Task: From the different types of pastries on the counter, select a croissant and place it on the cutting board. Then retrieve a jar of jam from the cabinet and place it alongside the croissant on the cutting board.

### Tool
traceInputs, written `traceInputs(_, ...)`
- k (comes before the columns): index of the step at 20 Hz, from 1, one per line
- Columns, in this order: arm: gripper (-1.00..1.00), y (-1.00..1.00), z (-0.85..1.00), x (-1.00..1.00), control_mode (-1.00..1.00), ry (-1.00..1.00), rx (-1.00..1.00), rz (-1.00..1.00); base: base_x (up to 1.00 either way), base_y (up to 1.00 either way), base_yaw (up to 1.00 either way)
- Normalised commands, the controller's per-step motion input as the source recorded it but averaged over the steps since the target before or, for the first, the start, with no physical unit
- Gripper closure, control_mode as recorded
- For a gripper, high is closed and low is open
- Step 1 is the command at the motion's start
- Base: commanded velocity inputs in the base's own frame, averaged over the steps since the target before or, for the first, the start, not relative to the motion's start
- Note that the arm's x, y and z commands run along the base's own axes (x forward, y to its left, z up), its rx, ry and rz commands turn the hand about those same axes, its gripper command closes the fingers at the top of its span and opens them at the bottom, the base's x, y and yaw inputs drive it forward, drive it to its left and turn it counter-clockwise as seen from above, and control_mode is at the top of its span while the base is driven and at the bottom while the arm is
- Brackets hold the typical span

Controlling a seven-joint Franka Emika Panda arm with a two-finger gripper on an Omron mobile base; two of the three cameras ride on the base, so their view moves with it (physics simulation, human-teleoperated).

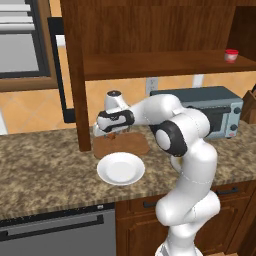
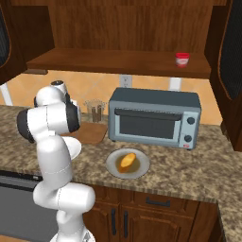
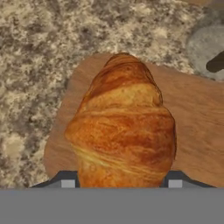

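Over the board: the gripper [image 1: 112, 134] hangs low above the cutting board [image 1: 131, 145], at the far side of the bench [image 1: 45, 170], just right of the cabinet's side post.
Jaws: closed on the croissant [image 3: 123, 127], which sits between the two fingertips [image 3: 66, 183] in the hand view.
Croissant: orange-brown, oblong, its length pointing away from the hand; the board lies right beneath it, though whether they touch I cannot tell.
Cutting board: reddish-brown, flat on the bench, with a white plate [image 1: 120, 168] just on its near side.
Jar of jam: the jar of jam [image 2: 182, 59], pale with a red lid, stands upright at the right end of the shelf in the cabinet [image 2: 118, 62], well apart from the board.
Other pastry: a yellow-orange pastry [image 2: 127, 161] lies on a grey plate [image 2: 113, 168] in front of the toaster oven [image 2: 155, 118].
Behind the board: a clear glass container [image 2: 96, 110] with dark contents stands at the board's far edge.
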Motion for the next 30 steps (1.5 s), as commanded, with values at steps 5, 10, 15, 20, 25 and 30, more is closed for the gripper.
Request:
traceInputs(5, 1.00, -0.18, -0.51, 0.29, -1.00, 0.00, 0.00, -0.01, 0.00, 0.00, 0.00)
traceInputs(10, 1.00, -0.03, -0.33, 0.55, -1.00, 0.00, 0.00, -0.05, 0.00, 0.00, 0.00)
traceInputs(15, 1.00, 0.00, -0.17, 0.11, -1.00, 0.00, 0.00, -0.12, 0.00, 0.00, 0.00)
traceInputs(20, 1.00, 0.00, -0.23, -0.01, -1.00, 0.00, 0.00, -0.15, 0.00, 0.00, 0.00)
traceInputs(25, 1.00, 0.00, -0.18, -0.02, -1.00, 0.01, 0.00, -0.14, 0.00, 0.00, 0.00)
traceInputs(30, 1.00, 0.00, -0.01, -0.06, -1.00, 0.03, 0.00, -0.13, 0.00, 0.00, 0.00)
